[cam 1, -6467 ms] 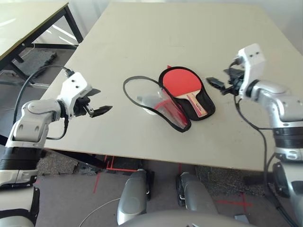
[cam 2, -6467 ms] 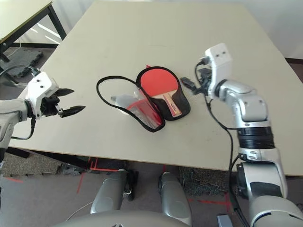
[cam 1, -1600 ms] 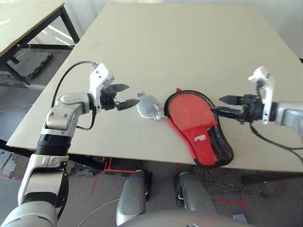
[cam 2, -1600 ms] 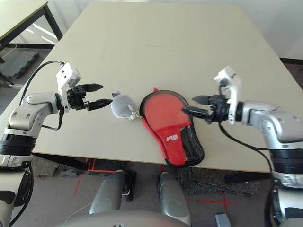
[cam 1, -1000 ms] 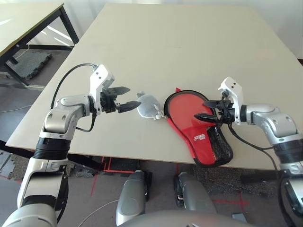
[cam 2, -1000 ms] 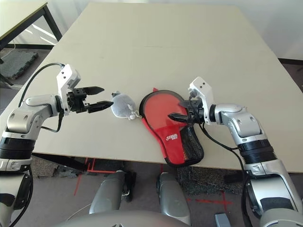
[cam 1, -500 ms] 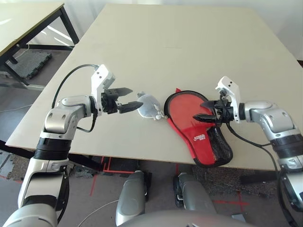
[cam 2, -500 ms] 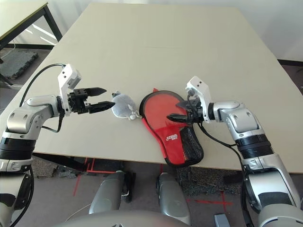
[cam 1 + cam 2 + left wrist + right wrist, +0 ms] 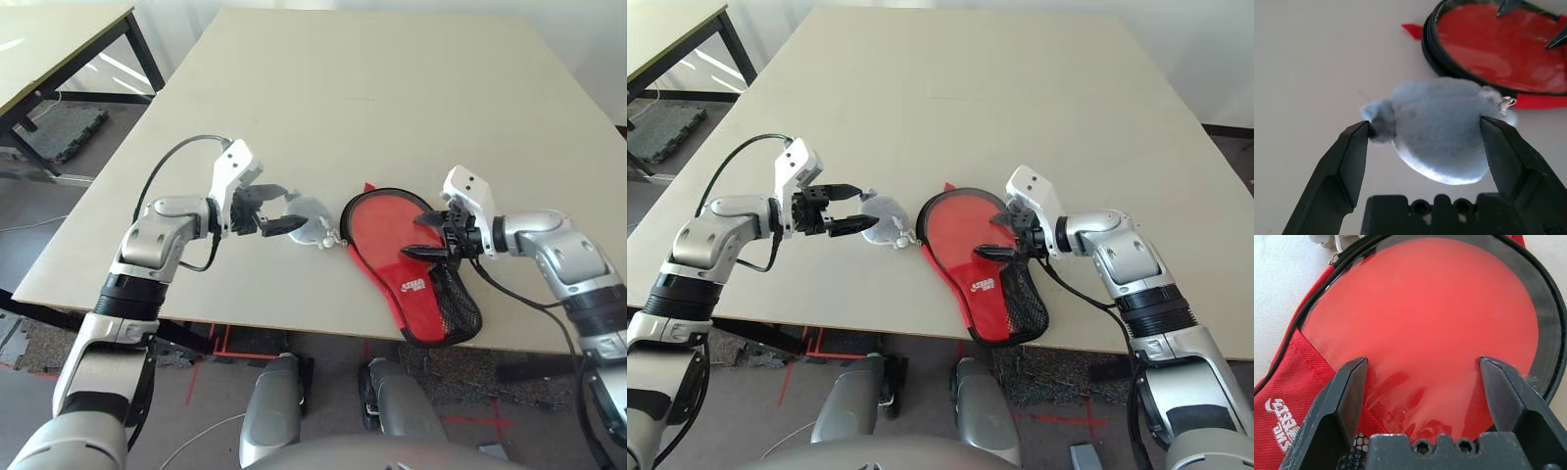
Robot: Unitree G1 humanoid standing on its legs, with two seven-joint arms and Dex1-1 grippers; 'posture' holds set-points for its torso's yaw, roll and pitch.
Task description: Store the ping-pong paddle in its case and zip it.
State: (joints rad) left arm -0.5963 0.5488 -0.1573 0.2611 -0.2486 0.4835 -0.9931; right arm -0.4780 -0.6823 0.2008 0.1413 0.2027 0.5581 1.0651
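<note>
— One case (image 9: 407, 257) is lying closed near the front edge of your table (image 9: 392, 98), red side up, white logo and black mesh pocket toward you. The paddle I can't make out; the round end is just showing red under a clear window.

— And my grippers?

— Your right gripper (image 9: 424, 235) is hovering over the round end, fingers spread wide, grasping nothing. Your left gripper (image 9: 854, 209) is reaching in from the other side, fingers (image 9: 1347, 166) parted around the grey plush ball (image 9: 1442, 127), which is sitting just beside the case's black zipper rim. Whether they're touching the plush, I can't tell.
</note>
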